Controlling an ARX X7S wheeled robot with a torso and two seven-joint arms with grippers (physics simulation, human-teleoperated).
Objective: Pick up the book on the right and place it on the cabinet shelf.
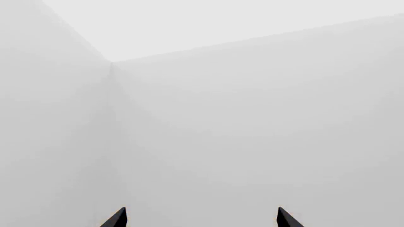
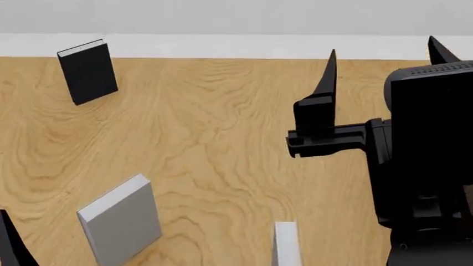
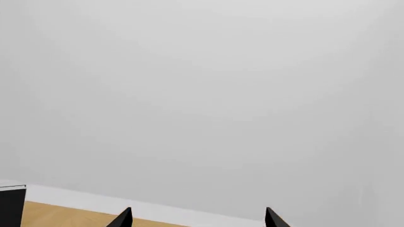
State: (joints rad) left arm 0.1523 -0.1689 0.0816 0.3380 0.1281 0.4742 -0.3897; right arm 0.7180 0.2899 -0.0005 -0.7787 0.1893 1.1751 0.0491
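Black and bulky, the right arm fills the right edge of the head view, and its gripper [image 2: 380,55] points up toward the top of the frame with the two fingertips spread well apart and nothing between them. In the right wrist view the same gripper [image 3: 197,218] shows only as two dark tips against a pale wall, with a strip of white baseboard [image 3: 158,208] and wooden floor [image 3: 57,215] in the lower left.

At the bottom edge of the head view, below and left of that gripper and well apart from it, stands the book [image 2: 285,244], a thin whitish upright slab cut off by the frame so that its lower part is hidden. A larger plain grey book [image 2: 121,219] stands tilted in the lower left, and a black book with a white top edge [image 2: 87,71] stands in the upper left near the baseboard [image 2: 221,45].

Wide bare wood floor [image 2: 221,127] lies between the three books.

Of the left gripper [image 1: 200,218], only two separated dark tips show, facing a blank wall corner; a dark sliver of it sits at the head view's lower left corner.
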